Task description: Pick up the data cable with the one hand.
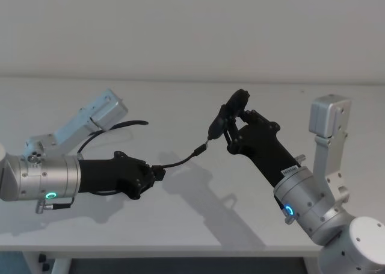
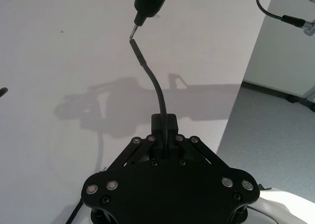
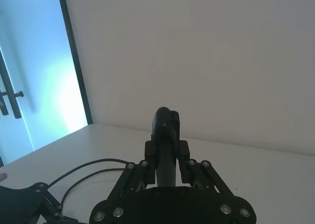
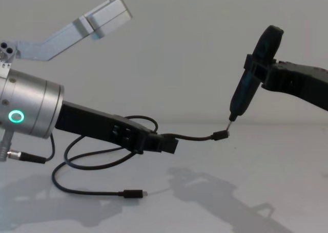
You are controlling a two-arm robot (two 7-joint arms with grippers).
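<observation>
left black angular gripper (image 4: 166, 142) clamps the thin black looped data cable (image 4: 195, 137); right gripper (image 1: 231, 120) grips a black pointed tool (image 4: 253, 77).

Left end effector (image 4: 166, 142) blocked ahead by black pointed tool (image 4: 249, 84); table (image 1: 180, 226) open.

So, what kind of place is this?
Probably a robot lab or test room: a bare white table against a plain wall, with a glass door to the side, and just a cable laid out.
</observation>
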